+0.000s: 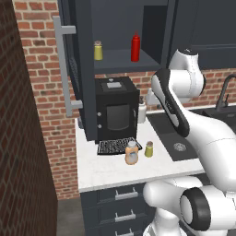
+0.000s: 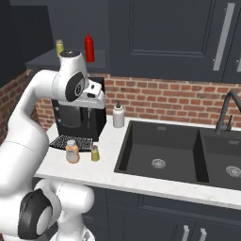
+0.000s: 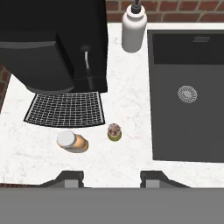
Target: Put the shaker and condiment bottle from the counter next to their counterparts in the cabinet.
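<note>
Left base view: we find the cabinet (image 1: 120, 32) with its door swung open at 9 o'clock; on its shelf stand the counterparts, a yellow shaker (image 1: 98, 50) and, just to its 3 o'clock, a red bottle (image 1: 135, 47); nothing else stands beside them. Below, on the counter (image 1: 106, 173), the orange bottle (image 1: 132, 153) and the olive shaker (image 1: 149, 149) stand upright, near each other but apart, in front of the coffee machine (image 1: 116, 109); we judge that neither item has been moved yet, so both transfers remain.

Right base view: the same pair stands on the counter at 8 o'clock of the sink (image 2: 164, 153), the orange bottle at 9 o'clock of the olive shaker; a white soap dispenser (image 2: 118, 115) stands by the wall at 12 o'clock of them; the arm is raised above the machine, well clear of both items.

Hand view: the camera looks down on the counter; the orange bottle sits at 9 o'clock of the olive shaker, both just below the drip grille (image 3: 65, 108); the gripper (image 3: 112, 178) shows its two tips at the bottom edge, apart from each other with nothing between them; we read it as wide open and holding nothing; approach and first grasp are still to come.
</note>
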